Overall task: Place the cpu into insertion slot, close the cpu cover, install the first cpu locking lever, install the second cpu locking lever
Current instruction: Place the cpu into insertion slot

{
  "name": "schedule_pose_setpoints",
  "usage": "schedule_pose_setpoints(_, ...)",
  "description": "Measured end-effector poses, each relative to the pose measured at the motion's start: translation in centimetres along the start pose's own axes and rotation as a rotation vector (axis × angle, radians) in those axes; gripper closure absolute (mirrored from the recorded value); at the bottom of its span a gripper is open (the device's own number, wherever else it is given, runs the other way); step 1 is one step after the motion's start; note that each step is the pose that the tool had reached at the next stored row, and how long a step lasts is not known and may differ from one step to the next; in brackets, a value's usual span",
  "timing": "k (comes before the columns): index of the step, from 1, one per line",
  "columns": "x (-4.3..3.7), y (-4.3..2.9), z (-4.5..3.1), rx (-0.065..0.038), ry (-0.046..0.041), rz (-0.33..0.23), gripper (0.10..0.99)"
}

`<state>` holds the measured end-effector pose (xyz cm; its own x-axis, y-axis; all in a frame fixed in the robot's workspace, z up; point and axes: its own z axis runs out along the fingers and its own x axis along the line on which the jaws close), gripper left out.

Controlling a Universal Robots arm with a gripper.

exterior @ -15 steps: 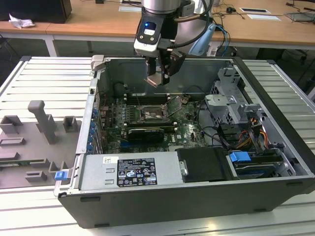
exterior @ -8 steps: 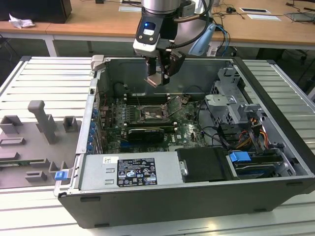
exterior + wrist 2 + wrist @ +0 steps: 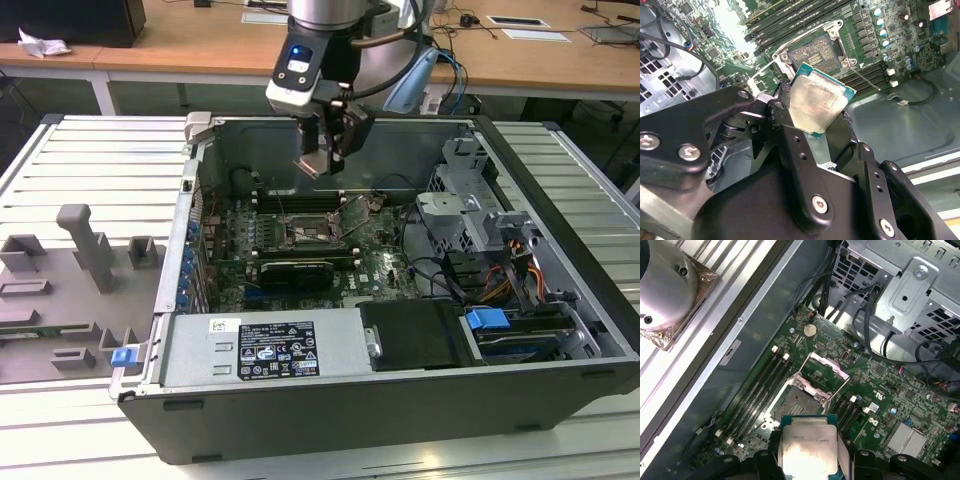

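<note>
one tool (image 3: 325,155) holds the cpu (image 3: 817,105) tight by its edges, up in the air over the open slot (image 3: 797,401) on the green board (image 3: 385,255). the cpu cover (image 3: 824,366) stands flipped up beside the slot.

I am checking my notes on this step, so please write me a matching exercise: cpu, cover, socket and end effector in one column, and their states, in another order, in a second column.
1. cpu
2. cover
3. socket
4. end effector

A. empty
B. swung open
C. shut on the cpu
D. held above the board

Pairs: 1-D, 2-B, 3-A, 4-C
</note>
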<state>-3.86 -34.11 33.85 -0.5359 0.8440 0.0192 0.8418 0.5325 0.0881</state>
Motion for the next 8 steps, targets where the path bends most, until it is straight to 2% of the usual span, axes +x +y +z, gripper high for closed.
schedule_pose_setpoints(4,0.0,-0.01,0.11,-0.001,-0.0037,0.039,0.557)
schedule_pose_setpoints(8,-0.01,-0.03,0.3,-0.002,-0.0118,0.126,0.557)
